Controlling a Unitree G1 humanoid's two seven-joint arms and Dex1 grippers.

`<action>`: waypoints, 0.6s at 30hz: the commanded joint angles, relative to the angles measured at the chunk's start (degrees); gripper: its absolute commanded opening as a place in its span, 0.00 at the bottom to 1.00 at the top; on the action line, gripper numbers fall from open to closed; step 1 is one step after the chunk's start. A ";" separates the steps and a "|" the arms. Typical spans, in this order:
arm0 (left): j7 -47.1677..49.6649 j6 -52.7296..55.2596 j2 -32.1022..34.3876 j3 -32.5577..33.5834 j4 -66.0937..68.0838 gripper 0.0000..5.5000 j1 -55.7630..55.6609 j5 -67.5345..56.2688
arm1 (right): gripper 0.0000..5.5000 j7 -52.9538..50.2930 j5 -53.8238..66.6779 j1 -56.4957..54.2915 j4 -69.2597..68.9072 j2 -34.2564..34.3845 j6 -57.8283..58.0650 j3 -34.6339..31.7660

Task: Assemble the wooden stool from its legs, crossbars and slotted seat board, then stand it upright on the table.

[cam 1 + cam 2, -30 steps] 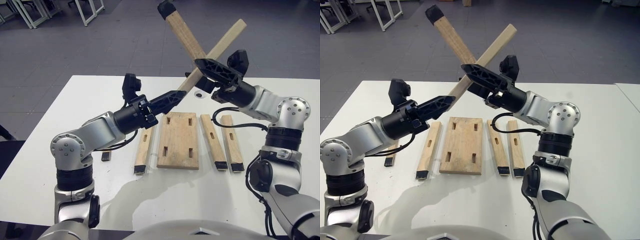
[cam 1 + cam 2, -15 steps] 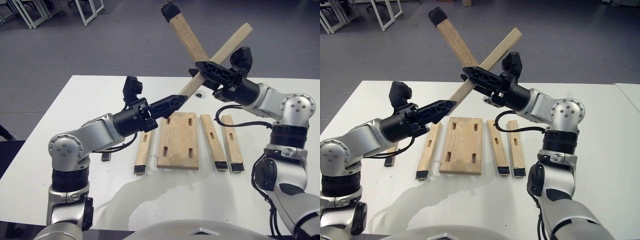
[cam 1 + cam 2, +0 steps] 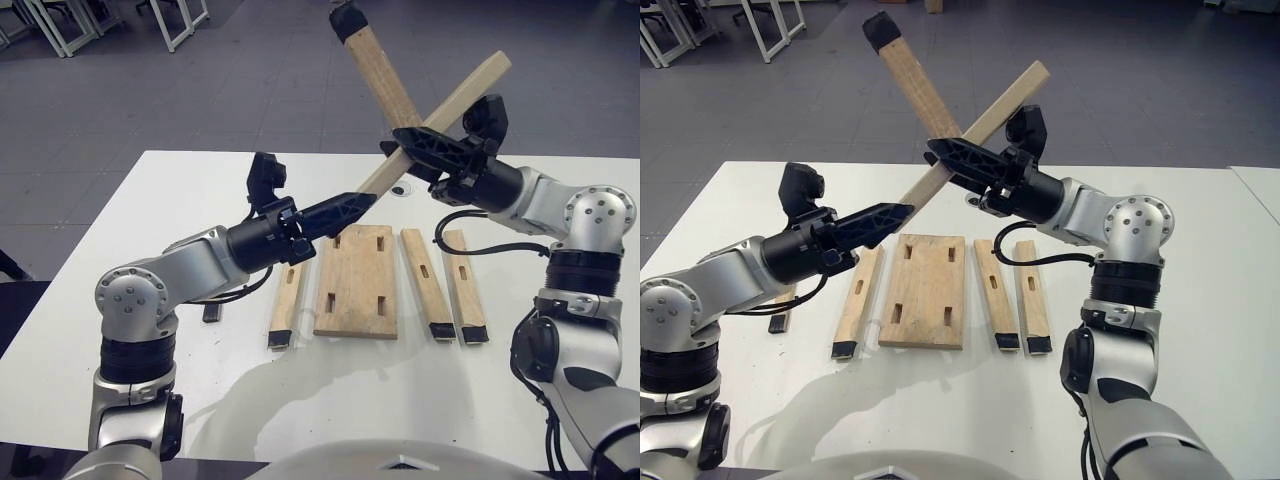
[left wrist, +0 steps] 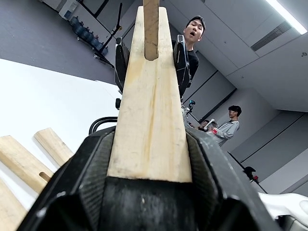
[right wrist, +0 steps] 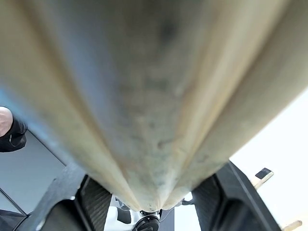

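Height unchanged: right tool (image 3: 403,147) clamps slat crossing capped leg (image 3: 375,62).

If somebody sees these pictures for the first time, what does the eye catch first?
Two wooden pieces are crossed in the air above the table's far side: both grippers hold the same slotted bar, with a black-capped leg in its slot. Under them on the white table lie the slotted seat board and three more legs, one on its left, two on its right.
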 commanded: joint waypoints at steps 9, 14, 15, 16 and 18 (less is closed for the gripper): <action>-0.27 -1.67 1.49 1.76 2.16 0.68 0.33 3.69 | 0.37 -1.37 1.74 -0.18 -1.46 0.55 2.32 -0.45; -1.82 -2.27 7.58 8.75 5.55 0.73 -2.19 5.07 | 0.37 1.41 -3.30 0.54 -0.10 -2.19 -0.54 1.66; -3.58 -2.43 9.92 9.84 5.12 0.73 -2.46 8.28 | 0.37 2.73 -5.34 0.85 0.12 -3.18 -1.86 2.69; -5.39 -2.43 12.39 9.91 4.37 0.73 -2.47 12.35 | 0.37 4.13 -7.49 1.14 0.15 -4.15 -3.46 3.94; -10.37 -4.92 18.91 3.75 -0.32 0.73 0.67 28.59 | 0.37 6.71 -13.01 1.14 0.56 -5.84 -8.51 6.86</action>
